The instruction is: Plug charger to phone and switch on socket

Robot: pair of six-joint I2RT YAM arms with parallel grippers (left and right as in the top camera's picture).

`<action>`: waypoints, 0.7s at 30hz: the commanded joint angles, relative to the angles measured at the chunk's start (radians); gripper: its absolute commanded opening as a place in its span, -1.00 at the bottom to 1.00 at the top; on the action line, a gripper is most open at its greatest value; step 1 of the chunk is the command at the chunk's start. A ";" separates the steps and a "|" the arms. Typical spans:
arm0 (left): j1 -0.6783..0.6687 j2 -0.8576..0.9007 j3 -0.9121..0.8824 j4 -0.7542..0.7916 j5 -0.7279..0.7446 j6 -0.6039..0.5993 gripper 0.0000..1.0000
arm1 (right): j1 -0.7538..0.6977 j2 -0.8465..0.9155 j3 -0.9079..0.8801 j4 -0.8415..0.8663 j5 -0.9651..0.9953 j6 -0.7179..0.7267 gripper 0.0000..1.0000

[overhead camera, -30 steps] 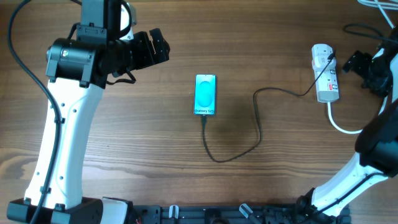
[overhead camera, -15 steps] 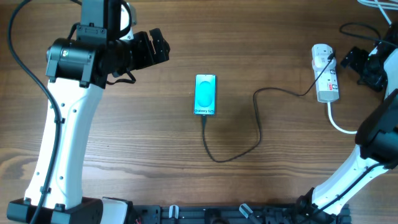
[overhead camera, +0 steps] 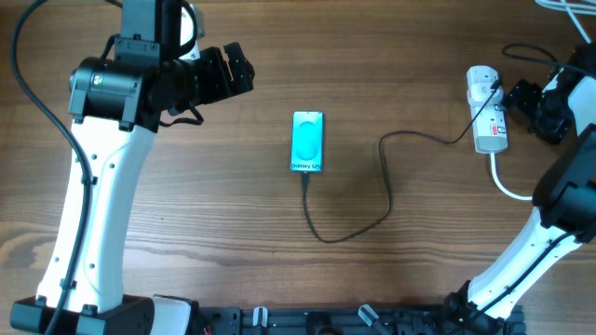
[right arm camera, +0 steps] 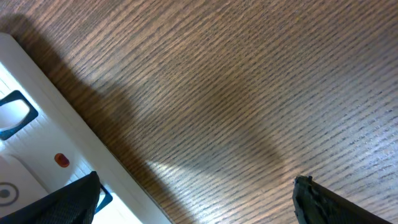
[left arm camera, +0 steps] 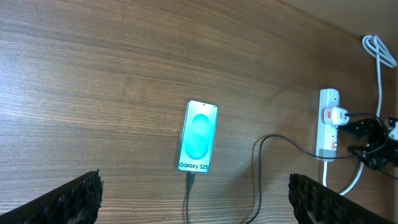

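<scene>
The phone lies mid-table, cyan screen up, with dark text at its near end; it also shows in the left wrist view. The thin black charger cable runs from the phone's near end in a loop to the white socket strip at the far right. Its plug tip sits at the phone's port. My right gripper is open, just right of the strip, one fingertip over its edge. My left gripper is open, raised left of the phone.
The strip's thick white lead curves right, under the right forearm. More white cable hangs at the far right corner. A small red dot shows on the strip by my right finger.
My right gripper has moved left toward the socket strip. The left arm, phone and cable have not moved.
</scene>
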 commanded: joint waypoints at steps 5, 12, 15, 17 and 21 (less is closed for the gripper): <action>0.002 -0.002 0.000 0.000 -0.013 -0.010 1.00 | 0.005 0.051 -0.011 -0.018 -0.125 -0.045 1.00; 0.002 -0.002 0.000 0.000 -0.013 -0.010 1.00 | 0.005 0.051 -0.011 -0.050 -0.125 -0.046 1.00; 0.002 -0.002 0.000 0.000 -0.013 -0.010 1.00 | 0.005 0.052 -0.011 -0.056 -0.125 -0.046 1.00; 0.002 -0.002 0.000 0.000 -0.013 -0.010 1.00 | 0.005 0.052 -0.011 -0.060 -0.125 -0.046 1.00; 0.002 -0.002 0.000 0.000 -0.013 -0.010 1.00 | 0.004 0.051 -0.009 -0.076 -0.122 -0.047 0.99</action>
